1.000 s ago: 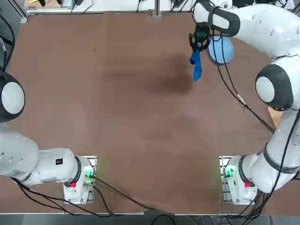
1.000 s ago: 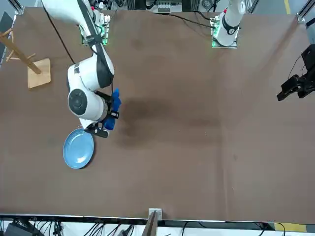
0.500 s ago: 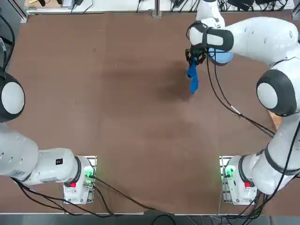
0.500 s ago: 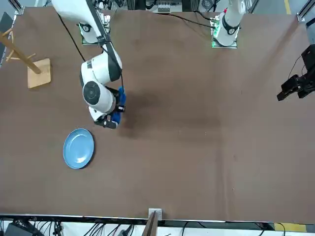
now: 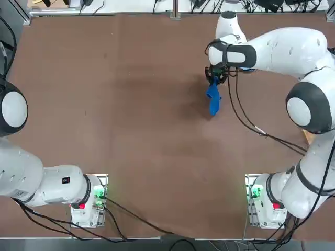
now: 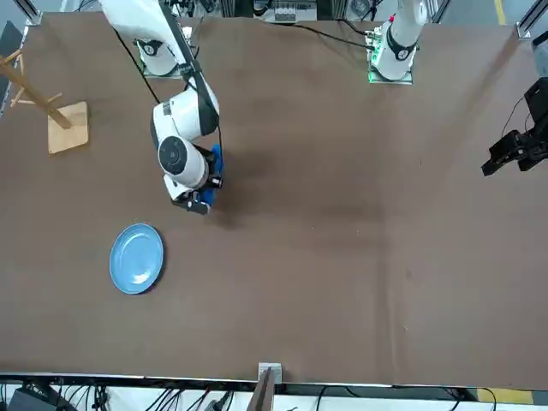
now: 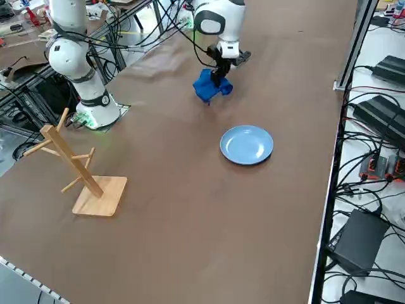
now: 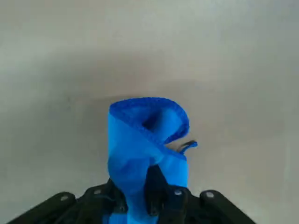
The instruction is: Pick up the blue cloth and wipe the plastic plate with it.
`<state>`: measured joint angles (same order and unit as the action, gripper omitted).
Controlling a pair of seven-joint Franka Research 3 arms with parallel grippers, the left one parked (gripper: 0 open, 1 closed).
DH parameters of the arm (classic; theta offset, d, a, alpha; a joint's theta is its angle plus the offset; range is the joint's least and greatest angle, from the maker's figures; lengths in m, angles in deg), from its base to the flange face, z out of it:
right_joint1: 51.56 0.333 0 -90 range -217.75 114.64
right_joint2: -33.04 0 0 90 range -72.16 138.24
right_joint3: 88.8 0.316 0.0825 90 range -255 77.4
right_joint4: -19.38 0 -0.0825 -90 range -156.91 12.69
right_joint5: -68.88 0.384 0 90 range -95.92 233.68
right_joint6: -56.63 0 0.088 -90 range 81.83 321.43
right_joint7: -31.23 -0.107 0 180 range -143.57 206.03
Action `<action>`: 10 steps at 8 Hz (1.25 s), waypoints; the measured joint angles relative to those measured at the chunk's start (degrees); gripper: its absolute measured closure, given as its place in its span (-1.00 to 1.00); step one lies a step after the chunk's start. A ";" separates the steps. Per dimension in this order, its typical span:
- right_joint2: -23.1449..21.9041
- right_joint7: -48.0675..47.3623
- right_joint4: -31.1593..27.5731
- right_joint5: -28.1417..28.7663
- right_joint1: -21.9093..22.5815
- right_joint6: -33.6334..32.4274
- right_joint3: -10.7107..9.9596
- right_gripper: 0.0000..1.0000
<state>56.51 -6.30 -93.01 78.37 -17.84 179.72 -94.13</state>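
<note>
A broad brown table [image 7: 190, 209] is filling most of every view, its matte surface showing faint darker smudges near the middle. A wooden peg stand [image 7: 81, 171] is sitting near one corner. Black power bricks [image 7: 357, 244] and cables are lying on the pale floor [image 7: 386, 158] beside the table's metal-framed edge.

Cloth [image 7: 210, 86] deep royal blue, plain, no print; hem stitching approx same blue in wrist view. Plastic plate [image 7: 247, 144] pale sky blue, uniform. Table [image 5: 131, 120] matte brown w/ a darker smudge near middle. Right gripper [image 8: 154, 186] black, arm shells white w/ dark grey joints. Wooden rack [image 7: 79, 171] light tan, prob unpainted.
</note>
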 joint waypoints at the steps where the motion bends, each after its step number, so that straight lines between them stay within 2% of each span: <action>1: -0.98 -0.80 -1.77 -0.73 0.53 0.25 0.04 0.69; 3: -1.74 -1.12 -5.99 -2.36 0.83 4.40 0.05 0.69; 6: 0.09 -1.18 -7.90 -3.82 0.82 7.50 0.03 0.48; 8: 0.12 -2.66 -7.18 -4.01 0.71 8.08 -0.01 -0.15; 10: 0.10 -3.21 -3.94 -4.76 -0.35 8.20 -0.21 -0.84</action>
<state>56.62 -9.51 -96.96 73.62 -18.18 187.92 -94.34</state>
